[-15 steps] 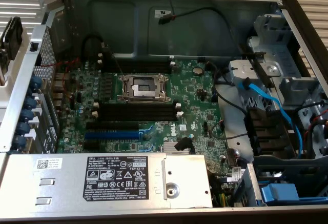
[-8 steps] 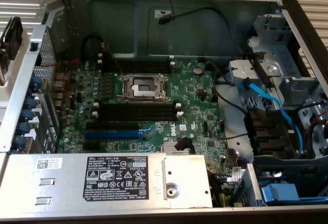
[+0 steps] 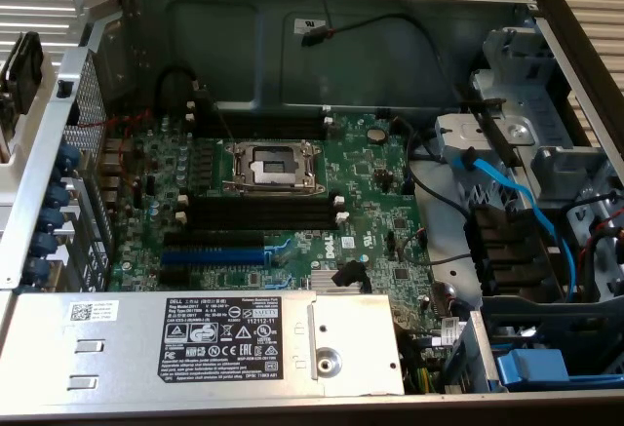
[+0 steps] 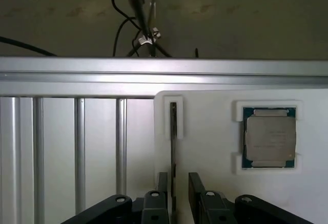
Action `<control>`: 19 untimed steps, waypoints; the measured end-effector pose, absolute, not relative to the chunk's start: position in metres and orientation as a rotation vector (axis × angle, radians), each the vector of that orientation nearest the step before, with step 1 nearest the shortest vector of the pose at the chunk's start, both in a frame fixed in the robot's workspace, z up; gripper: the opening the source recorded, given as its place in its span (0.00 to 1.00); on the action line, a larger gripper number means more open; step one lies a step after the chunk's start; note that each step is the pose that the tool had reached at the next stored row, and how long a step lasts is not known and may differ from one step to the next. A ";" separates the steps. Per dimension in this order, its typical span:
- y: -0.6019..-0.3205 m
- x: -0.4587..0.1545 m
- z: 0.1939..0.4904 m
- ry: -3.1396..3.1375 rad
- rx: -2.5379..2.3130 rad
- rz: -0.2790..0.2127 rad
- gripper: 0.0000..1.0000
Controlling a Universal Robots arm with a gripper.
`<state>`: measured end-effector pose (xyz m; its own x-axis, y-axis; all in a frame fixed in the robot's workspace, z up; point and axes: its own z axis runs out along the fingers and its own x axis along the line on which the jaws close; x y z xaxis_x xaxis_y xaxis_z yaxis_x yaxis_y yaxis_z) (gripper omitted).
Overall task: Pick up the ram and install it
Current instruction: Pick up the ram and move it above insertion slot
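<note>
case (image 3: 244, 26): motherboard (image 3: 380, 202) on floor, socket (image 3: 271, 166) mid-board | black slots (image 3: 258, 213) just nearer than socket, blue slot (image 3: 210, 255) nearer again | power supply (image 3: 117, 333) along near edge | drive cage (image 3: 517, 104) at the exterior view's right | ram (image 4: 173, 131) on edge in holder plate (image 4: 210, 131), between end effector (image 4: 178, 178) fingers | processor (image 4: 269, 136) beside ram on same plate

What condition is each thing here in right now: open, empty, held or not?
Computer case: open, lid off.
Processor socket: looks empty.
Black memory slots: empty.
Memory stick: standing on edge in the white tray, not gripped.
Gripper: open, one finger either side of the stick.
Processor chip: lying flat in the same tray.
</note>
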<state>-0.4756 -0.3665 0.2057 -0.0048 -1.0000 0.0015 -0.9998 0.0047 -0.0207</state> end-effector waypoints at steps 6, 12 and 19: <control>-0.367 -0.473 0.205 2.220 -2.209 -0.028 0.31; -0.367 -0.471 0.202 2.224 -2.213 -0.027 0.31; -0.367 -0.471 0.199 2.226 -2.216 -0.022 0.31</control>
